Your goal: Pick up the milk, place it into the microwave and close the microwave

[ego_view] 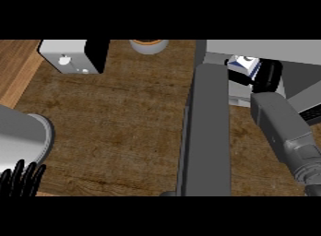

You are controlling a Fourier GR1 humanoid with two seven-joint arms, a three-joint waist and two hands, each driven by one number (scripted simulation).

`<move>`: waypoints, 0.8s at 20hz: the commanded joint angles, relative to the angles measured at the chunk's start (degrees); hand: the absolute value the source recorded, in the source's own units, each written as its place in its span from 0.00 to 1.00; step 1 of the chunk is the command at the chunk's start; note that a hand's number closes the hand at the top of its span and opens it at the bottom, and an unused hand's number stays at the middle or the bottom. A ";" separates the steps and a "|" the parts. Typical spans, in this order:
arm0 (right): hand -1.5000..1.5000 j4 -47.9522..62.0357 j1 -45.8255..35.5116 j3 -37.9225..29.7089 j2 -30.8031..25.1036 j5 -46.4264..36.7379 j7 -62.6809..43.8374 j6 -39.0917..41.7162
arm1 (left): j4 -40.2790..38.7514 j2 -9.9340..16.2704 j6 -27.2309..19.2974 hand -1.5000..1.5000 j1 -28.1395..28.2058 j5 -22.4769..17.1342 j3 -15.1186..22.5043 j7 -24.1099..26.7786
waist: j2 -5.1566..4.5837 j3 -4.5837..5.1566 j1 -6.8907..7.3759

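The milk (243,64), a small white and blue carton, is at the upper right, just inside the opening of the grey microwave (286,51). My right hand (267,77) is curled round the carton's right side and partly hides it; the right forearm runs up from the lower right corner. The microwave's dark grey door (207,133) stands open, reaching from the carton down to the lower edge. My left hand (20,179) rests at the lower left edge, fingers up and straight, holding nothing.
A white and black box (71,55) stands at the upper left of the wooden counter (115,120). A round pale container (148,46) sits at the top middle. The open door splits the counter into a left and a right part.
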State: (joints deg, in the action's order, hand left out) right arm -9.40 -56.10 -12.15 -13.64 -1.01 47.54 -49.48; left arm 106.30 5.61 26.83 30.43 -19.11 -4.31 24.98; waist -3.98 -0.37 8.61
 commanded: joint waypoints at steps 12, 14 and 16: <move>0.00 8.69 -0.47 11.57 -0.20 -13.01 -15.24 -7.85 | -0.94 0.36 0.16 0.00 -3.39 1.54 1.29 -0.71 | -0.45 -0.05 3.14; 0.00 8.79 -0.71 11.60 0.80 -13.03 -15.17 -5.97 | -0.37 0.18 -0.65 0.00 -3.20 1.99 0.96 -0.77 | -0.38 -0.14 2.91; 0.00 9.30 -0.74 12.14 2.40 -13.55 -15.01 -4.79 | -1.27 0.09 -1.06 0.00 -3.63 1.73 0.29 -0.75 | -0.30 -0.09 2.37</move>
State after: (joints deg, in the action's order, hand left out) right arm -0.67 -55.50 -1.50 -13.65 -13.10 32.29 -57.88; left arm 105.30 5.78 26.37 27.30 -17.47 -3.68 24.61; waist -4.53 -0.32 11.23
